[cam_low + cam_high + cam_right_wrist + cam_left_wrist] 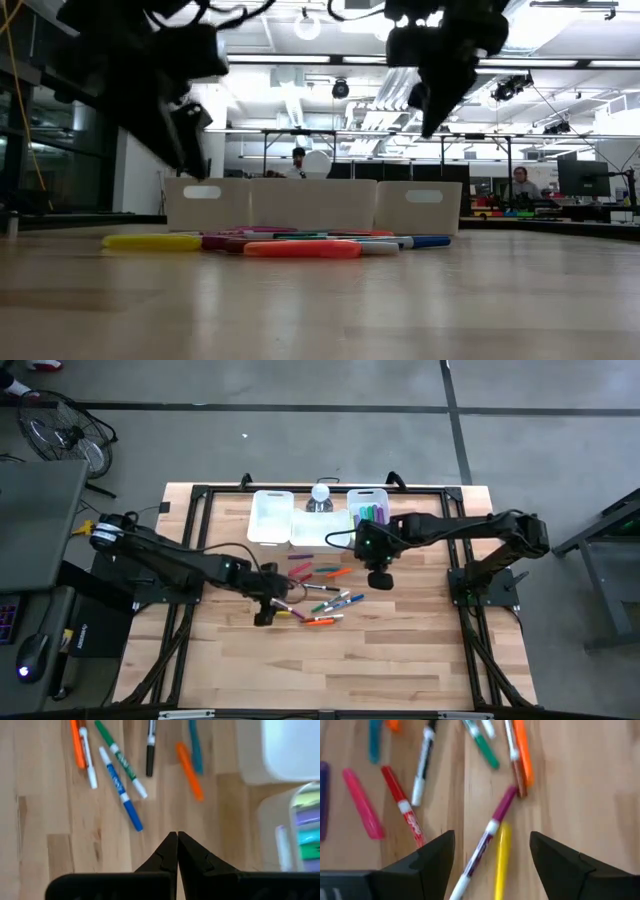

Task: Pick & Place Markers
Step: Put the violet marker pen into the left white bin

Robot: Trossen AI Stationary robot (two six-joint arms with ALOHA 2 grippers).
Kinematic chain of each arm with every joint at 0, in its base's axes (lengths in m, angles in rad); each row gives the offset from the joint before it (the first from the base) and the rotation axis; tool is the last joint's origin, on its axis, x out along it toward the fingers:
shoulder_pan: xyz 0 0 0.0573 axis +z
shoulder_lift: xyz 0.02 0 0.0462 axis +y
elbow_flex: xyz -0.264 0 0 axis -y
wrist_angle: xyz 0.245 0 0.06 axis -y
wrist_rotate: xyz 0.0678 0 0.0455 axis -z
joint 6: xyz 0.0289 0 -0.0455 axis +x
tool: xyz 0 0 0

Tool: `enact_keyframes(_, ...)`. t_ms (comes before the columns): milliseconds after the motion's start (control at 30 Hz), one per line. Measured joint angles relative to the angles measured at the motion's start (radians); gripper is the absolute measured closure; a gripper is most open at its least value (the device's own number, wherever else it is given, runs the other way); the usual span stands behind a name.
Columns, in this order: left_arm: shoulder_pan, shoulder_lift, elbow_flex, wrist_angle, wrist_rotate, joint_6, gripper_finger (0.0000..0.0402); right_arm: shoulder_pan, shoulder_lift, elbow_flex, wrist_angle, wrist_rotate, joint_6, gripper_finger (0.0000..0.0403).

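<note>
Several markers (pixel 320 595) in mixed colours lie scattered flat on the wooden table's middle. My left gripper (pixel 492 857) hangs open above the left end of the scatter (pixel 266 612), pointing slantwise down. A white marker with a purple cap (pixel 487 837) and a yellow marker (pixel 502 857) lie on the table in the gap below its fingers, untouched. My right gripper (pixel 177 842) is shut on nothing and hovers above the scatter's right side (pixel 378 576), near a blue marker (pixel 120 790) and an orange marker (pixel 189 770).
Three white bins stand at the table's far side: the left bin (pixel 272 518), the middle bin, and the right bin (pixel 368 510) with markers in it. A white round object (pixel 320 495) sits behind the middle bin. Bare wood lies toward the near edge (pixel 330 670). People sit beyond the table (pixel 520 185).
</note>
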State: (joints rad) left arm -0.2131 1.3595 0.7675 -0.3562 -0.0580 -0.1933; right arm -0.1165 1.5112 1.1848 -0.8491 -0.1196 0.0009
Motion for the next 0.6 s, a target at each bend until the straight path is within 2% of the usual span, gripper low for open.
enact_keyframes(167,0.003,0.038,0.000,-0.083,-0.011,0.090,0.0159,0.018,0.000,-0.056,0.039,-0.001,0.003,0.0402)
enact_keyframes(600,0.003,0.111,0.000,-0.093,-0.027,0.268,0.0188,0.098,-0.002,-0.177,0.179,0.000,0.107,0.0403)
